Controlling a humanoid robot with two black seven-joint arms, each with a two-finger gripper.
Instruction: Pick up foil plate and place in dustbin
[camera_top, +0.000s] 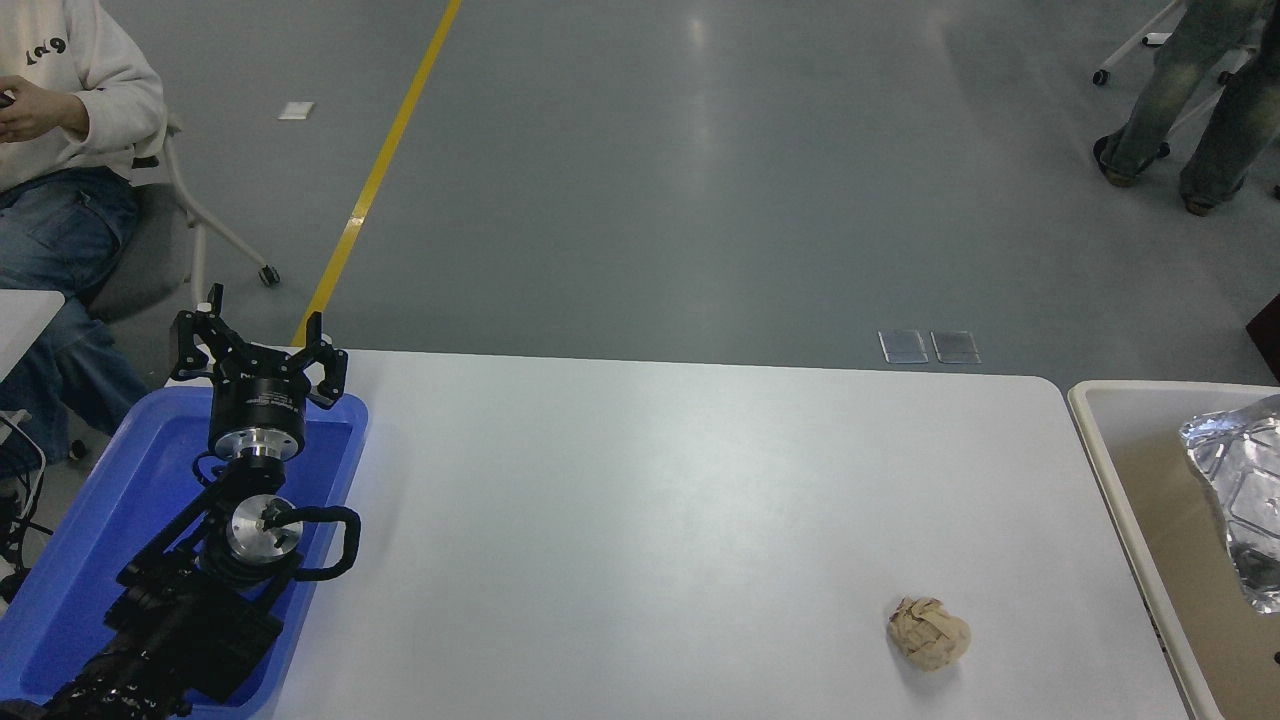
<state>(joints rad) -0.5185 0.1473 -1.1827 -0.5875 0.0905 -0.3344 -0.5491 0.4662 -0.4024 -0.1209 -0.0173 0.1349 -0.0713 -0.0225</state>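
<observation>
Foil plate (1240, 490) lies within the dustbin (1130, 500) outline at the right edge; placement looks done or nearly so.
Right tool out of view, state unknown; left tool (258, 350) parked wide over the blue tray (70, 560).

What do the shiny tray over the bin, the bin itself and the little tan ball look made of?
The foil plate looks like thin aluminium foil: mirror-bright, crinkled, embossed. The dustbin seems smooth moulded plastic: matte beige inside, cream rounded rim. The tan ball looks like crumpled paper, dull and creased, though that is less certain.
</observation>
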